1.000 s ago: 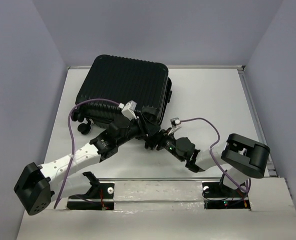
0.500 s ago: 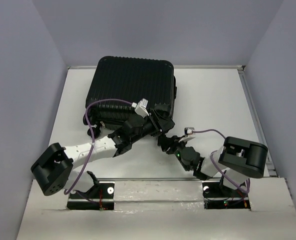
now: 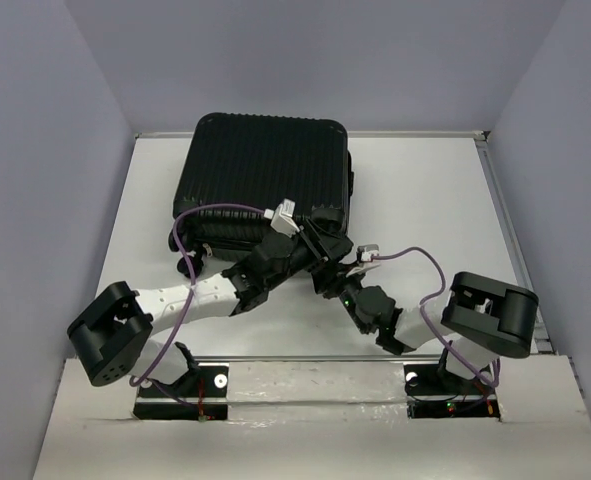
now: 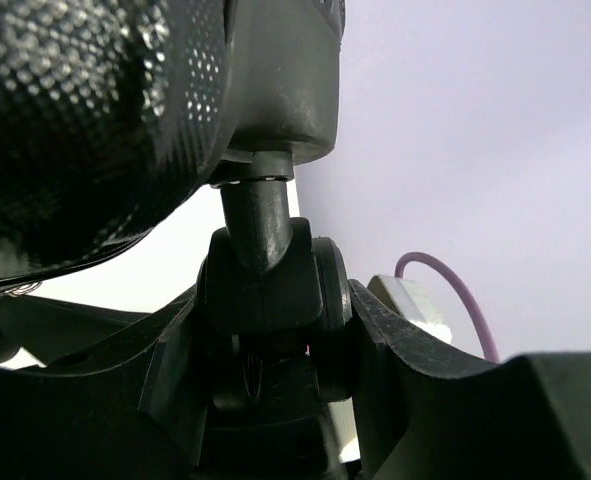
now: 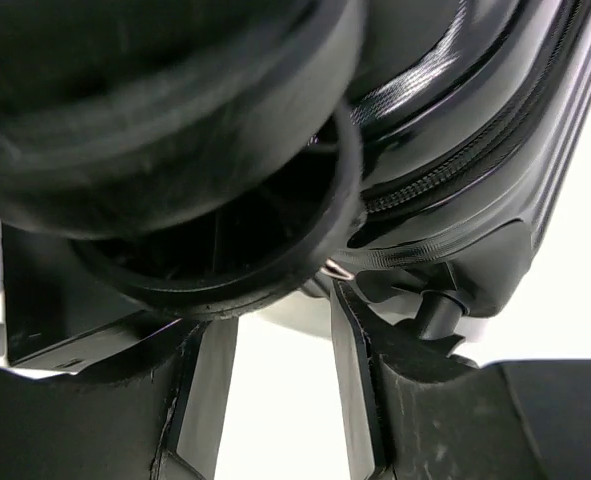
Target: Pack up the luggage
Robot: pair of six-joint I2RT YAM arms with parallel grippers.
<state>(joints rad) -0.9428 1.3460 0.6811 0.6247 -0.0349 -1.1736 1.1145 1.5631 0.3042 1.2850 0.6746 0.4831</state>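
The luggage, a black ribbed hard-shell suitcase, lies closed and flat at the back of the table. My left gripper is at its near right corner. In the left wrist view it is shut on a small black caster wheel that hangs on a stem from the shell. My right gripper sits just below that corner. In the right wrist view it is open and empty, with a caster wheel right above its fingers and the suitcase zip behind.
Another caster sticks out at the suitcase's near left corner. The white table has a raised rim on the right. Purple cables loop over both arms. Grey walls enclose the table.
The suitcase has swung round to sit square and shifted right with my left gripper at its corner. My right gripper first pulled back, then came up close under that corner.
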